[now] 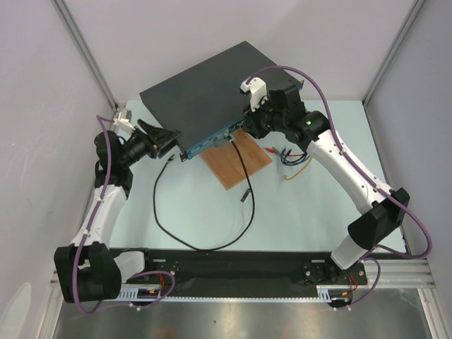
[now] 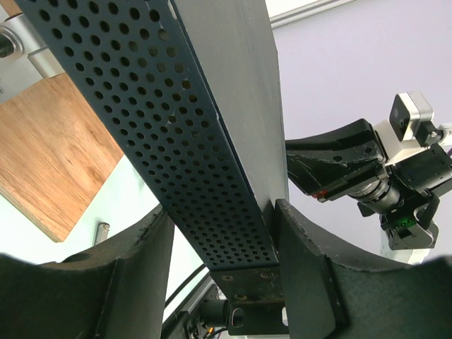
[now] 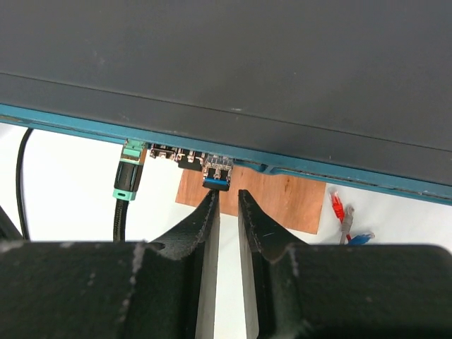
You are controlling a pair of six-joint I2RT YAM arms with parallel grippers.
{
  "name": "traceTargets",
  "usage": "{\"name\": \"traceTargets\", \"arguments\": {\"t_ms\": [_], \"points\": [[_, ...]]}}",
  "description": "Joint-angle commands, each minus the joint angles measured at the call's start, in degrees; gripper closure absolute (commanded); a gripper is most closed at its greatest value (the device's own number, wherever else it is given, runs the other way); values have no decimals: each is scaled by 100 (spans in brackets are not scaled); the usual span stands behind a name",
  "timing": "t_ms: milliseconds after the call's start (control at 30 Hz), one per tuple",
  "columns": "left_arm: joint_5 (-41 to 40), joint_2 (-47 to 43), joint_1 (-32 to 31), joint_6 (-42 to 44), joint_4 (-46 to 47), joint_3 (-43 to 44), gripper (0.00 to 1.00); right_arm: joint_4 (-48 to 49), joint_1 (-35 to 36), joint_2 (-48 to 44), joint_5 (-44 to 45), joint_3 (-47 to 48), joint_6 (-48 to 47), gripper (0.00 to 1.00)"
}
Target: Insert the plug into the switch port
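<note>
The switch (image 1: 205,92) is a flat black box with a teal front face (image 3: 85,121), held tilted in the air above the table. My left gripper (image 1: 171,141) is shut on its left corner, one finger on the top face and one under the perforated side (image 2: 176,127). A small plug with a blue tab (image 3: 217,178) sits in a front port. My right gripper (image 3: 227,192) is just below it, jaws a narrow gap apart with nothing between them; the left fingertip (image 3: 210,201) touches the blue tab. In the top view the right gripper (image 1: 242,131) is at the front face.
A teal-and-black cable connector (image 3: 127,176) sits in a port to the left; its black cable (image 1: 159,212) loops over the table. A wooden board (image 1: 244,166) lies under the switch's front. Red, grey and blue cable ends (image 3: 342,212) lie to the right. A small metal piece (image 1: 247,192) rests nearby.
</note>
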Motion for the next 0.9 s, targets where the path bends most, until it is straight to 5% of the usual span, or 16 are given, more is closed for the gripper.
{"name": "traceTargets", "arguments": {"t_ms": [0, 867], "points": [[-171, 178, -322, 511, 346, 280, 100, 193, -16, 76, -48, 352, 105, 80], [-92, 240, -409, 652, 284, 333, 100, 782, -25, 516, 163, 810, 430, 90]]}}
